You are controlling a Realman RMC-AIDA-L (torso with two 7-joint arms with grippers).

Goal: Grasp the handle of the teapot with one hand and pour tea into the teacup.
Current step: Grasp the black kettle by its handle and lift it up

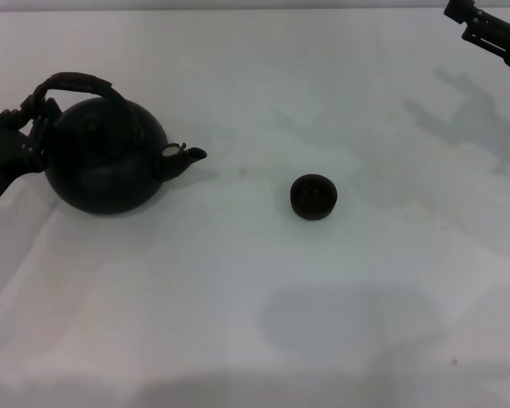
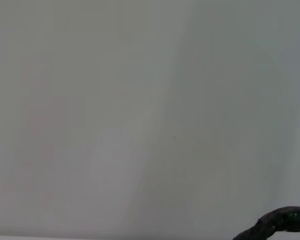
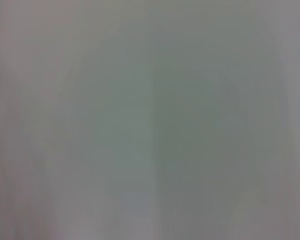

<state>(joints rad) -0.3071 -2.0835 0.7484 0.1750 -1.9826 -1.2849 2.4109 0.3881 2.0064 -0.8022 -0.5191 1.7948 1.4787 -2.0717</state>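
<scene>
Near the tabletop's (image 1: 263, 340) left edge, the left claw (image 1: 36, 115) grips the pot's (image 1: 106, 157) handle (image 1: 78, 82); cup (image 1: 313, 196) mid-tabletop; right claw (image 1: 493, 34) at the far right corner, open

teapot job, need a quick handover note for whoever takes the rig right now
Left gripper: at the left end of the handle, fingers around it; a firm grip can't be confirmed.
Right gripper: parked at the far right, away from the work.
Teapot: upright on the table at the left, spout towards the teacup.
Teacup: mid-table, upright, apart from the pot.
Done: left arm has reached the handle.
Left: lift, carry to the cup, pour.
</scene>
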